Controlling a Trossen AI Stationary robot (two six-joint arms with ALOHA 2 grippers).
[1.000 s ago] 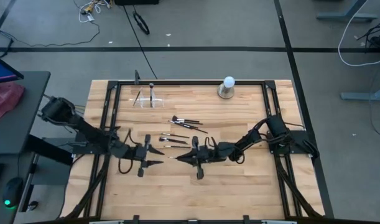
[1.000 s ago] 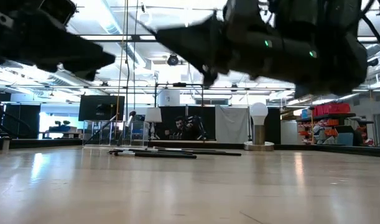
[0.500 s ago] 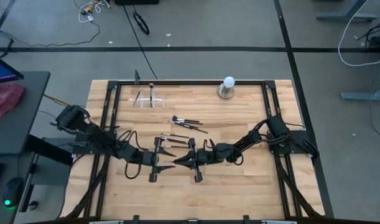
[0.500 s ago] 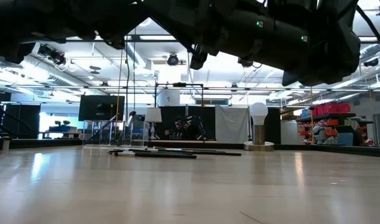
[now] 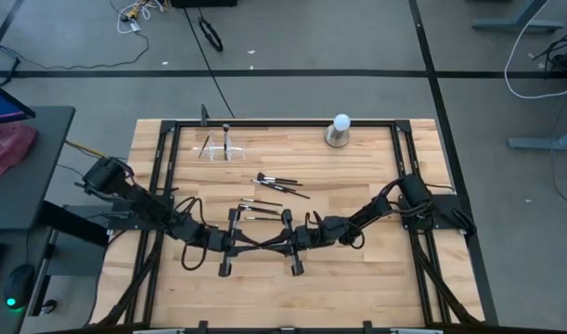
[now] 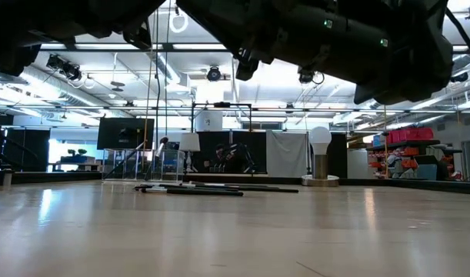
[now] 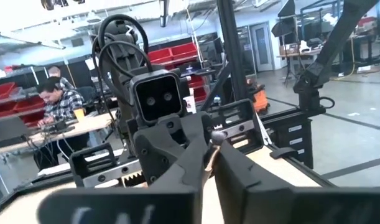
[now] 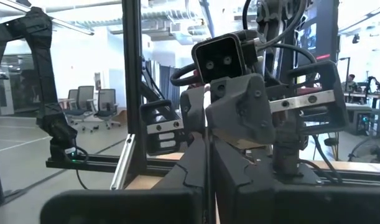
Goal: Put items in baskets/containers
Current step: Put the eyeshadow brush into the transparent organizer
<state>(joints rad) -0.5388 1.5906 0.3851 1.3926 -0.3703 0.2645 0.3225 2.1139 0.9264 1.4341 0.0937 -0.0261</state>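
The clear holder (image 5: 219,147) sits near the counter's (image 5: 376,269) far left edge, with two brushes (image 5: 226,135) standing up in it. In the middle, a few makeup brushes (image 5: 278,185) lie flat with their long sides running mostly left to right. The front of the counter is bare wood. The left claw (image 5: 257,245) and right claw (image 5: 266,245) meet tip to tip above the front middle. Both are pinched tight, and a thin brush tip shows between the fingers (image 7: 239,168) in the left wrist view. A white ball lamp (image 5: 339,130) stands at the far edge.
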